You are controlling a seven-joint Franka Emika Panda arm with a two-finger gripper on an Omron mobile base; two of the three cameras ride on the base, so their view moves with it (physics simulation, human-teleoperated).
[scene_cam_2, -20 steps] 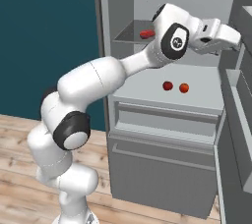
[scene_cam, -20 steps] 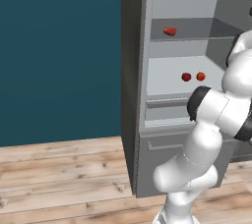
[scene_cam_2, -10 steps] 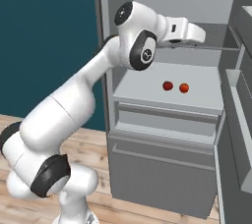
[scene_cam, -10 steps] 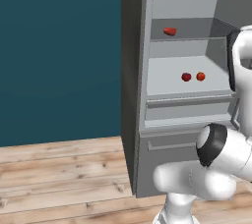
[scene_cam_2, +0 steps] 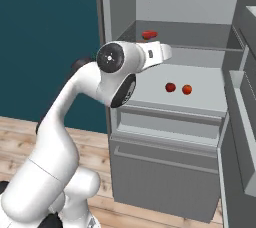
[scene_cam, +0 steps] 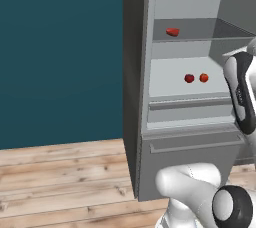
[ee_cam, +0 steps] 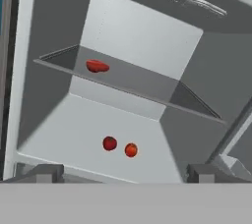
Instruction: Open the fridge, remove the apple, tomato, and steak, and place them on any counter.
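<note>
The gripper point(ee_cam: 126, 173) is held spread wide and empty in the hand view, its two dark fingertips point(ee_cam: 43, 173) set far apart at the bottom edge, with nothing between them. In the right base view the white arm point(scene_cam_2: 65, 137) is seen rising from the lower left and bending towards the fridge point(scene_cam_2: 165, 187), whose door is swung open to the right, so that the pale grey interior is exposed. Nearest the robot, at the foot of the fridge, the bottom drawer point(scene_cam: 192, 164) is shut, and a shallower closed compartment is seen just above it. On the broad lower shelf point(ee_cam: 64, 139) behind that, two small round red items are lying close beside each other without touching: a darker red one point(ee_cam: 110, 143) on the left and a more orange-red one point(ee_cam: 131, 150) on the right. Which of them is the apple and which the tomato cannot be told. Farther back and higher, on the upper shelf point(ee_cam: 142, 83), the steak point(ee_cam: 97, 66) is seen as a low, flat red lump lying towards the left end of the shelf, well apart from the two round items below. A wooden plank floor point(scene_cam: 60, 177) and a dark teal wall point(scene_cam: 55, 52) are seen to the left of the fridge.
</note>
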